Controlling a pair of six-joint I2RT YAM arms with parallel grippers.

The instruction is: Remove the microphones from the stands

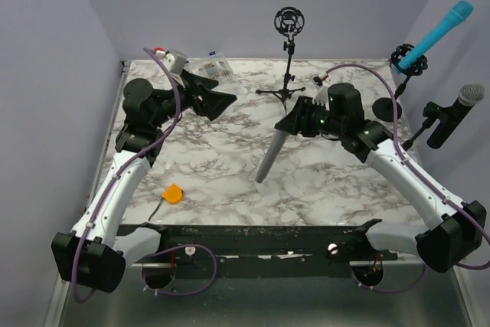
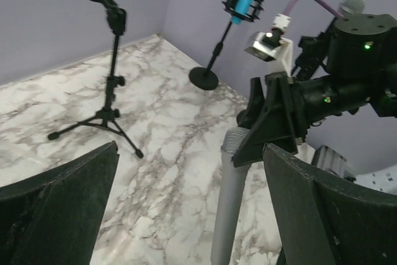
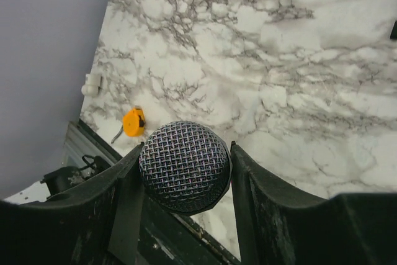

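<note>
My right gripper [image 1: 293, 122] is shut on the mesh head [image 3: 184, 166] of a grey microphone [image 1: 272, 155]. The microphone hangs tilted over the middle of the marble table, its tail end low and toward the front. It also shows in the left wrist view [image 2: 232, 197], below the right gripper [image 2: 273, 128]. The black tripod stand [image 1: 289, 59] at the back centre has an empty shock mount [image 1: 289, 21] and also shows in the left wrist view [image 2: 111, 72]. My left gripper [image 1: 226, 101] is open and empty at the back left, pointing toward the microphone [image 2: 189, 153].
A blue microphone [image 1: 436, 36] sits in a round-based stand [image 2: 203, 77] at the back right. A black microphone with a silver head [image 1: 459, 109] is clamped at the right edge. An orange tape measure [image 1: 173, 193] lies front left. A packet [image 1: 214, 67] lies at the back left.
</note>
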